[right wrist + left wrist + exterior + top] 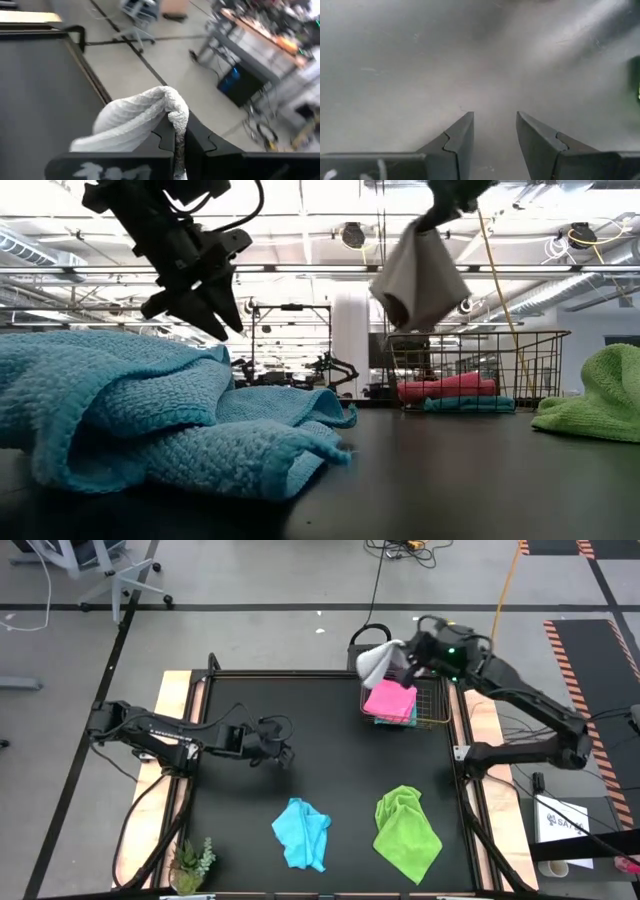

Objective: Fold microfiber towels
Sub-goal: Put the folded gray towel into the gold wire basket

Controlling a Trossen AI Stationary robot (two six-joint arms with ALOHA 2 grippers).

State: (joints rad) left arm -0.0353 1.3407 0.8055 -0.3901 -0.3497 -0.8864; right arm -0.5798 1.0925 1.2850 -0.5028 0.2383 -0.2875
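Pink towel [390, 698] hides most of a blue towel [396, 720]

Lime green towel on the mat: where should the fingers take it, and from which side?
Take the lime green towel at its bunched, raised end, the far end from the front edge, coming straight down from above; the rest spreads flatter on the table, giving less to pinch.

Towels counted: five. One white-grey towel [377, 661] hangs above the wire basket [432, 716]. One pink towel [390, 698] lies in the basket on top of one light blue towel [470, 404], of which only an edge shows. One light blue towel [301, 832] and one lime green towel [406, 831] lie on the table [330, 755], well apart from the basket. Baskets: one. Plants: one small plant [192, 862], at the table corner farthest from the basket. Robot arms: two.
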